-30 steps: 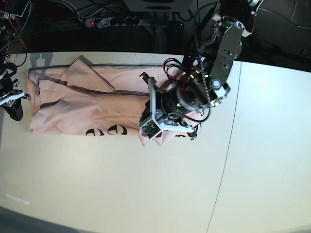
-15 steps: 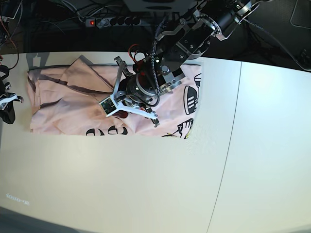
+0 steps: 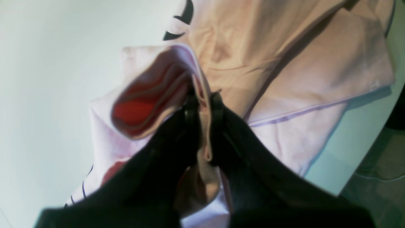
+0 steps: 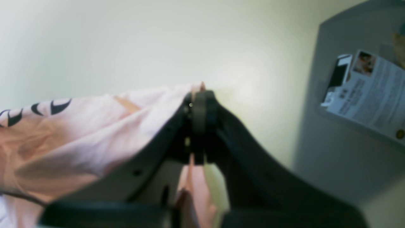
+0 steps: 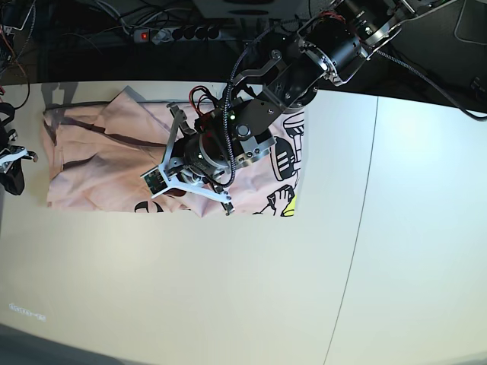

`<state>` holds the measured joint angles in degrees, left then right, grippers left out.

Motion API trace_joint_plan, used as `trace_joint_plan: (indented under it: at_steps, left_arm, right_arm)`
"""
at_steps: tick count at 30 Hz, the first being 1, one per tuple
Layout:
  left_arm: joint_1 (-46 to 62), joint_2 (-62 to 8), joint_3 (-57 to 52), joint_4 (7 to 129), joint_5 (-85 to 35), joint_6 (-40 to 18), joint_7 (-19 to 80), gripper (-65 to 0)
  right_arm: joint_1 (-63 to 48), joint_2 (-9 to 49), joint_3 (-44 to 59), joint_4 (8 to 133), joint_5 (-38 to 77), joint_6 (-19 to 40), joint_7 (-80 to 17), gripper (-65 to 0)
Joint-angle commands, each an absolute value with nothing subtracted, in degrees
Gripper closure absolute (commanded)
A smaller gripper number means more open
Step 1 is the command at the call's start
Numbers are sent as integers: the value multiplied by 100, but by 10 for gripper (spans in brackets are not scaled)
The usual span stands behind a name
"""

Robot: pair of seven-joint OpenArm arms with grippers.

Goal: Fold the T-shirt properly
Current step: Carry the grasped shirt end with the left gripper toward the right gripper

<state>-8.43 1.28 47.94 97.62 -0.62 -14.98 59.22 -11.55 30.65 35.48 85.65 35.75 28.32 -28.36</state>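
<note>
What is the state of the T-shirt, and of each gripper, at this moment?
T-shirt: lies on the table, partly folded, printed side showing at one end.
Left gripper: shut on a raised fold of the T-shirt.
Right gripper: shut and empty, beside the T-shirt, near the table's side.

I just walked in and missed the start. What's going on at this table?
A two-armed robot is folding a pale pink T-shirt on a white table. The left end effector is shut on a bunched fold of the cloth over the middle of the shirt. The right end effector is shut and empty, beside the shirt near the table's side. The shirt lies crumpled and partly folded, with some of the cartoon print facing up.
</note>
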Motion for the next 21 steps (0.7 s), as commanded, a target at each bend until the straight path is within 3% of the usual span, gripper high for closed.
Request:
trace_joint_plan:
  at_steps: [1, 2, 5, 7, 18, 21]
  left_arm:
    - [-937, 222, 4794, 9839, -75, -1413, 5817, 0]
    - [-937, 224, 4794, 9839, -150, -1415, 5835, -42]
    - [-934, 248, 4794, 9839, -296, -1413, 5824, -274]
    - [-934, 325, 4794, 9839, -451, -1413, 5806, -350]
    - [-1009, 900, 4762, 9894, -283, -1406, 5802, -348]
    - [-1068, 900, 4394, 9894, 137, -1406, 5793, -300]
  right_arm:
    - [-1100, 3223, 3605, 8659, 3645, 3260, -2703, 0]
    - [-1100, 3223, 3605, 8659, 3642, 3260, -2703, 0]
    - [-1098, 3223, 3605, 8659, 3645, 3260, -2700, 0]
    - [-1100, 3223, 3605, 8659, 3642, 3260, -2703, 0]
    - [-1100, 3223, 3605, 8659, 3642, 3260, -2703, 0]
    - [-1100, 3223, 3605, 8659, 3642, 3260, -2703, 0]
